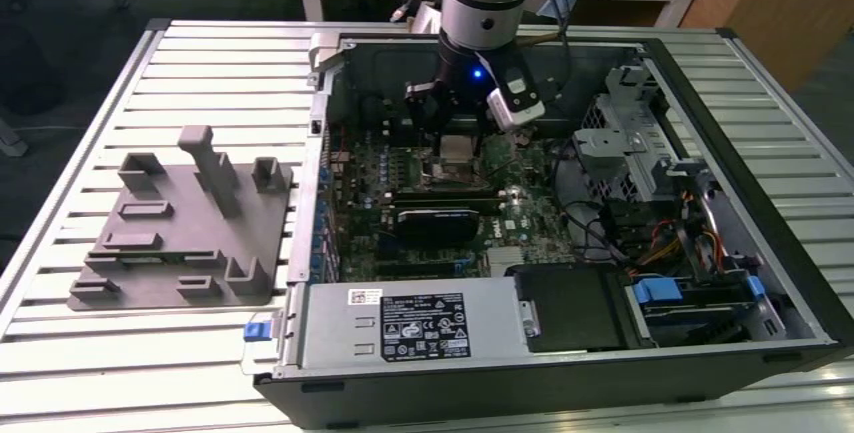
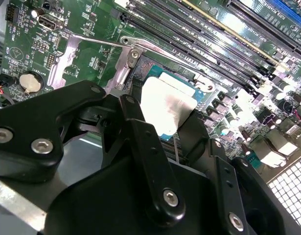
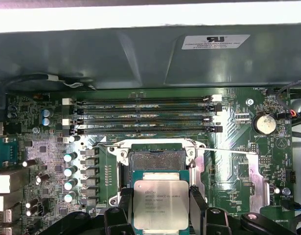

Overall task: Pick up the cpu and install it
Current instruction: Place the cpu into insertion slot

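End effector pinching cpu | beside open socket | inside open computer case

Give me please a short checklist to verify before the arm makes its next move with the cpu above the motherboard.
1. The gripper is closed on the cpu, holding it from two opposite sides: ok.
2. The socket is uncovered, with its contacts exposed: ok.
3. The cpu edges run parallel to the socket frame in the first wrist view: ok.
4. The cpu is centred over the socket: cannot tell.
5. The gap between cpu and socket: cannot tell.
6. The memory slots are apart from the gripper: ok.
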Available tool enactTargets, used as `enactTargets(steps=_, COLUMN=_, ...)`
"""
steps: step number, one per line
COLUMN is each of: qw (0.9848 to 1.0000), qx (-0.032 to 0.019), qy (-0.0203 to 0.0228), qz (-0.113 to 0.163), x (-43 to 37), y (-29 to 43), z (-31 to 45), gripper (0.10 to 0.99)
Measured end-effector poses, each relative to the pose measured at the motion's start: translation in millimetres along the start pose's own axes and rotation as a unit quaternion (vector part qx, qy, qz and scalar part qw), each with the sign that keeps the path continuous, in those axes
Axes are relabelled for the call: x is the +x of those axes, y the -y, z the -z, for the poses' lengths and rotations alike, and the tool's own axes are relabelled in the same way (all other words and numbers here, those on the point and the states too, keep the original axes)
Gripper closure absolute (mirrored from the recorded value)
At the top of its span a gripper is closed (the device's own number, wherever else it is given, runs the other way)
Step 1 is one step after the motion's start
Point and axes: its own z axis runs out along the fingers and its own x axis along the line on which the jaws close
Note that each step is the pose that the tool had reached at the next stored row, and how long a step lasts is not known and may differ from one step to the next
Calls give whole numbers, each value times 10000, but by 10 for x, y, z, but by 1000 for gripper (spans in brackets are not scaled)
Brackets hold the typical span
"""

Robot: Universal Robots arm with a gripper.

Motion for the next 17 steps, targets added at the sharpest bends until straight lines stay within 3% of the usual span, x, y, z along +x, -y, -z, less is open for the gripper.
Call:
enactTargets(steps=5, qw=10000, qx=-1, qy=1, qz=-32, x=0, y=0, z=-1, gripper=545)
enactTargets(steps=9, qw=9997, qx=-5, qy=9, qz=-250, x=0, y=0, z=-1, gripper=545)
enactTargets(steps=13, qw=9984, qx=-10, qy=20, qz=-558, x=0, y=0, z=-2, gripper=545)
enactTargets(steps=17, qw=9961, qx=-16, qy=31, qz=-878, x=0, y=0, z=-3, gripper=545)
